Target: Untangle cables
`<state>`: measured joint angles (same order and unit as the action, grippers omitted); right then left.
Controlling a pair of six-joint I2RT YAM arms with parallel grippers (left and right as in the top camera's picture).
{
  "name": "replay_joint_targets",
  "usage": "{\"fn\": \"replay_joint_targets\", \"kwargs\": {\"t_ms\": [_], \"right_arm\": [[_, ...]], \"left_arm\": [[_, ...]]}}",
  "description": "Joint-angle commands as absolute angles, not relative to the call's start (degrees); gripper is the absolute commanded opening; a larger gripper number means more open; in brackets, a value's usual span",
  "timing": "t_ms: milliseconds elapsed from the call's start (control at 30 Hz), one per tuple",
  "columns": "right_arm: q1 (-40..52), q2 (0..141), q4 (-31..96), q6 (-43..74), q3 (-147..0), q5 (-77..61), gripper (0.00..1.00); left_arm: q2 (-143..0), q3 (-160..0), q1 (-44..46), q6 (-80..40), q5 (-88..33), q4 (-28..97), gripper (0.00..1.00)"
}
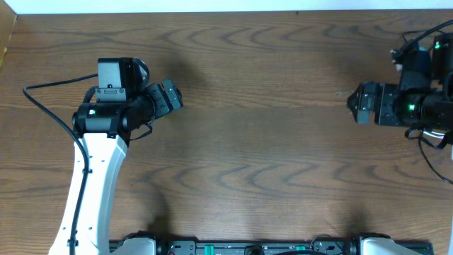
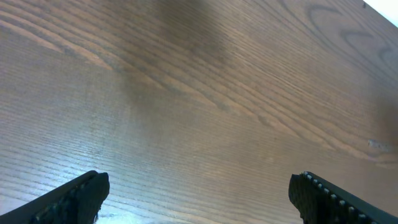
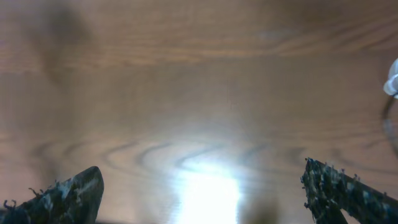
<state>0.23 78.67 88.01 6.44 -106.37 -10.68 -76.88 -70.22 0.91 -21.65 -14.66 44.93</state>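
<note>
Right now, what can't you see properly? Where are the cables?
1. Cables: black ones show in the overhead view, looping beside the left arm and hanging by the right arm.
2. Right wrist view: a white bit and a dark curve at the right edge, blurred and cut off; maybe cable, cannot tell.
3. Overhead: the right edge cuts off the right arm.
4. Wrist views: the bottom edge cuts the left gripper and right gripper; only finger ends show.

You have a brown wooden desk [image 1: 248,142] in front of you, its wavy grain running side to side (a bright glare patch [image 3: 208,193] sits on it in the right wrist view). At that view's right edge shows a small white thing [image 3: 392,84], too cropped to identify.
</note>
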Motion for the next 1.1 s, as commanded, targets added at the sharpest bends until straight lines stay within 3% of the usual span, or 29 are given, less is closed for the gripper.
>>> {"fn": "replay_joint_targets", "kwargs": {"t_ms": [0,200,333,1067], "right_arm": [[0.47,77.82,84.29,4.1,-105.65,-2.26,0.99],[0.43,72.93,71.55,-12.03,-100.01,-0.78,0.99],[0.38,65.89,65.73,-16.51,-92.09,-0.75,0.99],[-0.32,15.88,9.32,-5.02,-28.77,-2.28,0.99]], "left_arm": [[-77.17,-71.11,0.71,-21.67,-14.26,44.95,0.98],[-77.17,-71.11,0.71,-21.67,-14.26,44.95,0.98],[-77.17,-71.11,0.71,-21.67,-14.26,44.95,0.98],[-77.17,-71.11,0.71,-21.69,-14.26,44.95,0.98]]}}
